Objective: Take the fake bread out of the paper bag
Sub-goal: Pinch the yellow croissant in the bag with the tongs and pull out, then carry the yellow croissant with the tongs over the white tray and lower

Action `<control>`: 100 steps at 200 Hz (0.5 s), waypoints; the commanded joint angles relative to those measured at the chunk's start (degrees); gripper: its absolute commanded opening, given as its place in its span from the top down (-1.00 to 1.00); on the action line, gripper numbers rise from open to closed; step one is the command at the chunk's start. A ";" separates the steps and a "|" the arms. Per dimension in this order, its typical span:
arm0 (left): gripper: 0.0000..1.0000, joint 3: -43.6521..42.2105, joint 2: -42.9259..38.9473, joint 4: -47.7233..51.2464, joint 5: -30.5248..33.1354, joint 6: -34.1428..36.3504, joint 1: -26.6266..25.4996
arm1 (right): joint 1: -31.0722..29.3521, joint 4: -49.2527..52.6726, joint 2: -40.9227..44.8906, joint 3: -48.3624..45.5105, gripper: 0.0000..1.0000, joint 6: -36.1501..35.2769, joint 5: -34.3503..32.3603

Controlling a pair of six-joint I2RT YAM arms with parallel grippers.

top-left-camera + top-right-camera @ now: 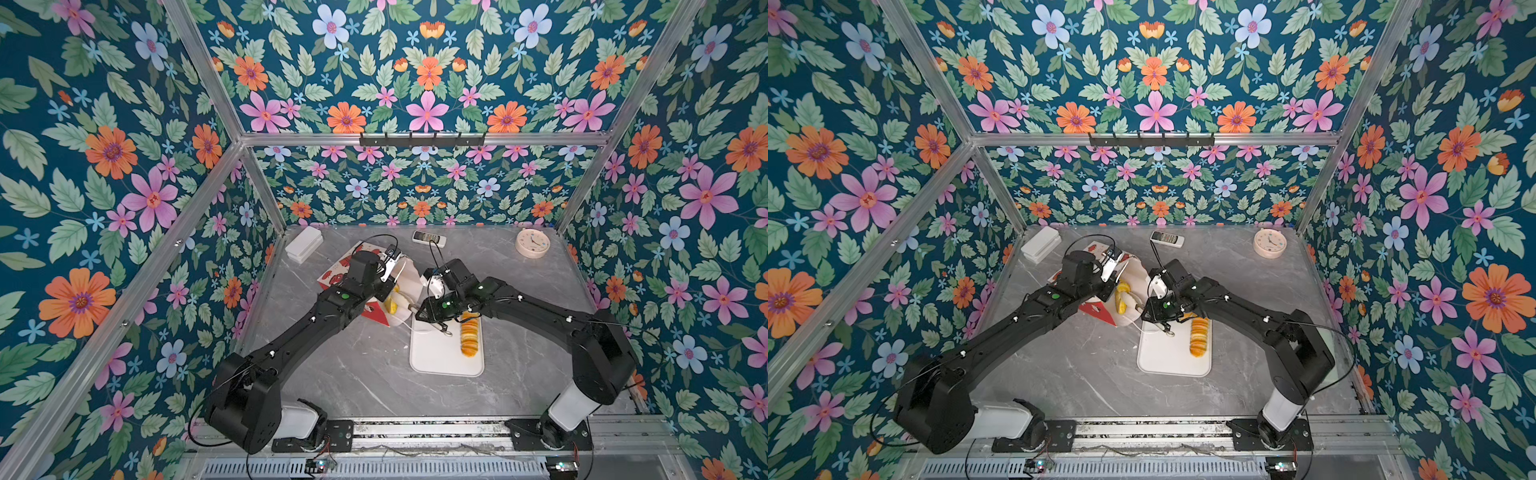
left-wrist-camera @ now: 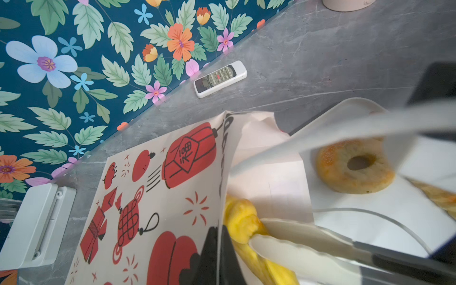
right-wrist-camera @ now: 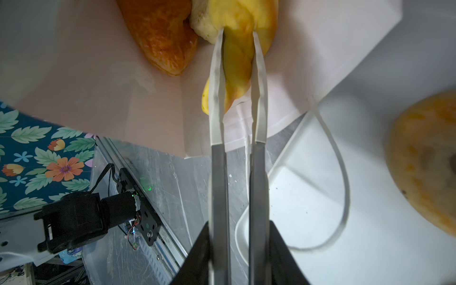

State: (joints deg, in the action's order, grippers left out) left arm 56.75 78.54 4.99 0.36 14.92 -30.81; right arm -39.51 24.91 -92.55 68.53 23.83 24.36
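Marble tabletop (image 1: pixel 353 374), right claw (image 3: pixel 238 246) tight on tongs (image 3: pixel 218 172), plaited bread (image 3: pixel 238 61) between their tips at paper bag (image 2: pixel 160 197) mouth.

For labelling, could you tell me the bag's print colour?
Red motifs on white paper bag, best in left wrist view.

table (image 1: pixel 353 365) layout:
paper bag (image 1: pixel 332 276) left of centre, tray (image 1: pixel 436 357) just right of it, loaf (image 1: pixel 471 336) on tray; remote (image 1: pixel 429 238), clock (image 1: pixel 532 243) along back edge

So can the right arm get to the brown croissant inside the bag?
Probably yes, but not right now. The left gripper holds the paper bag open, and the croissant lies bare just inside, beside the yellow twisted bread. The right gripper is closed on that twist.
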 commanded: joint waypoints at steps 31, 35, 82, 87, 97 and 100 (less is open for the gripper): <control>1.00 -0.24 0.91 -3.58 2.19 -1.38 0.05 | 0.47 5.13 8.79 -2.97 0.36 -2.02 -2.54; 1.00 -0.24 1.00 -3.80 2.34 -1.46 0.05 | 0.56 5.62 9.34 -3.20 0.36 -2.16 -2.77; 1.00 0.03 1.87 -4.12 5.13 -2.17 0.05 | 0.91 12.19 18.86 -7.14 0.35 -4.26 -4.82; 1.00 0.07 1.95 -4.10 5.38 -2.32 0.05 | 0.91 13.34 20.08 -7.34 0.34 -4.61 -5.14; 1.00 0.11 2.21 -4.07 5.96 -2.56 0.05 | 0.84 16.17 22.69 -7.40 0.33 -5.55 -5.77; 1.00 0.19 2.32 -4.03 6.13 -2.61 0.05 | 0.87 17.08 23.67 -7.30 0.32 -5.70 -6.04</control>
State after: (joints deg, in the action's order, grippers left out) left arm 56.58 80.47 2.61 4.32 13.39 -30.81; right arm -38.65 36.62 -73.34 61.30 20.84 20.34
